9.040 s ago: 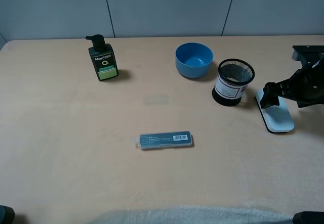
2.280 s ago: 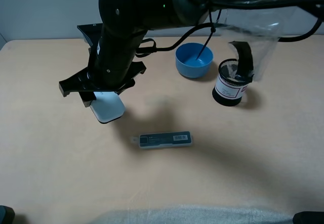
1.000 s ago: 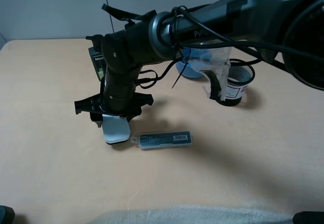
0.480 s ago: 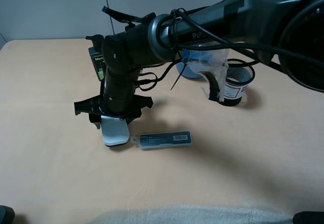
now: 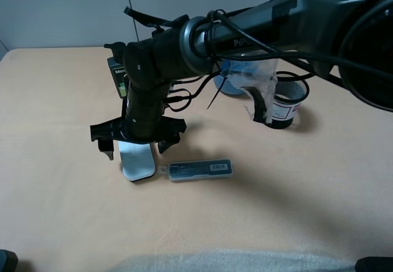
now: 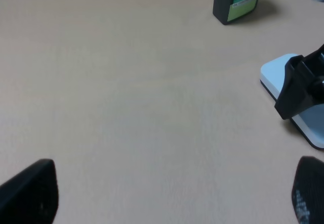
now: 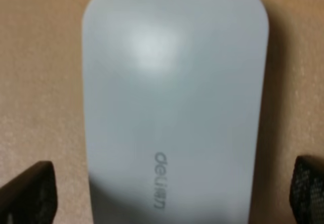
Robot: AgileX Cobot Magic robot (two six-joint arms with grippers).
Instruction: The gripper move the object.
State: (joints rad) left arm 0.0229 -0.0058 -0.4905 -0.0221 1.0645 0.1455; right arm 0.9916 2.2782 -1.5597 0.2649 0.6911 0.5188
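Black two-fingered right gripper (image 5: 135,147): jaws spread wide, straddling the flat white rounded-rectangle plastic case (image 5: 138,163), not clamping it. Case lies flat on tan wooden table (image 5: 295,186), just beside slim dark grey barcode-labelled case (image 5: 201,169).

Smooth satin-sheen plastic on the white case (image 7: 172,107), matt black plastic on the right gripper (image 5: 135,148), glossy plastic with paper label on the slim grey case (image 5: 201,169), black metal mesh pen cup (image 5: 291,94), smooth matt table (image 5: 276,192).
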